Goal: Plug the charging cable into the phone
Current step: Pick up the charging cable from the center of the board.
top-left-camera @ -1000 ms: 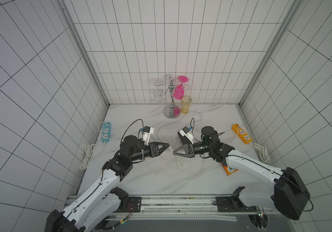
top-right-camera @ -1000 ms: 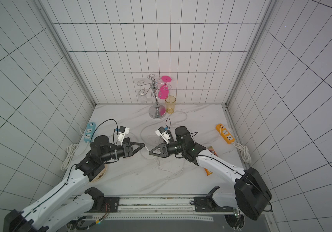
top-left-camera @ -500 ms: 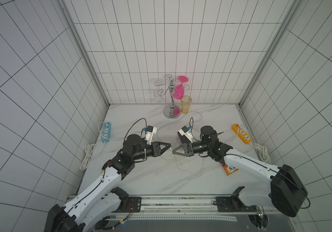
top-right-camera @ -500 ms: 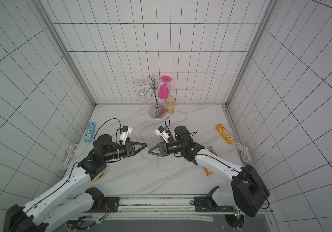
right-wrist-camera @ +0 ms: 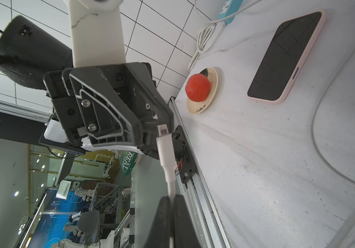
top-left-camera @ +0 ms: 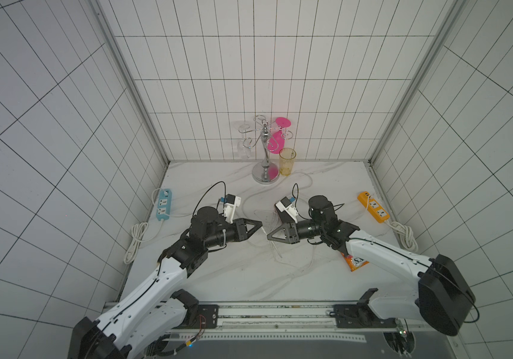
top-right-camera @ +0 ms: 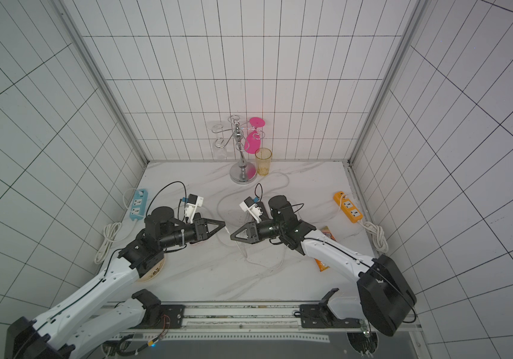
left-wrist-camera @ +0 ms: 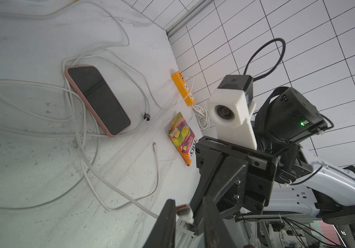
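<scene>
Left tool (top-right-camera: 223,223) near right tool (top-right-camera: 232,236)

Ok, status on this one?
Right hand shut on cable. Left hand at plug, grip unclear. Phone flat, unplugged. Cable loops lie round phone.

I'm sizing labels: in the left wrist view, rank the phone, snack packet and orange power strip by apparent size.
phone
snack packet
orange power strip: looks smallest, but it lies farther from the camera, so its place is unsure.

A robotics lab: white-tiled test booth walls (top-left-camera: 249,77) and an aluminium mounting rail (top-left-camera: 275,311).
</scene>
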{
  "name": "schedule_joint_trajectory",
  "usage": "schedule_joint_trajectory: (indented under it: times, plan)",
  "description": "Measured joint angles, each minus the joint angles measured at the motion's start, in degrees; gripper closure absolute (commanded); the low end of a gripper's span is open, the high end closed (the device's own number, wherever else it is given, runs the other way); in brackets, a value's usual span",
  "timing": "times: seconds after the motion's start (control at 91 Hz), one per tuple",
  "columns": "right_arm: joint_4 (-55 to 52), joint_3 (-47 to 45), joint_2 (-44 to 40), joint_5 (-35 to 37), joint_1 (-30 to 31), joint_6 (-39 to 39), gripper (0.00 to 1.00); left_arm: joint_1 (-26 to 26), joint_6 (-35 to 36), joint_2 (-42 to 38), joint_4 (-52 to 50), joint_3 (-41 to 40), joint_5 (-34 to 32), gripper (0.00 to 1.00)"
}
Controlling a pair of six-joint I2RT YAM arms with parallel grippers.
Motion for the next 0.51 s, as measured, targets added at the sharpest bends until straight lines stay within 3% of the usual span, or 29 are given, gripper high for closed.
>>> schedule_joint_trajectory:
  times: [0.143, 0.308, 0.506]
  plan:
    - [-3.6, 0.3, -0.4, 2.4, 0.0, -2.6, 1.0, -0.3, 0.0, 0.9, -2.9, 1.8, -2.2, 0.56]
    - [-13.6, 2.2, -4.7, 12.1, 0.7, -10.4, 1.0, -0.4, -1.1, 2.3, -9.0, 6.7, -7.6, 0.53]
    - [-19.8, 3.0, -11.8, 26.0, 3.8, -20.0, 1.0, -1.2, -7.5, 5.5, -13.7, 10.4, -11.8, 0.53]
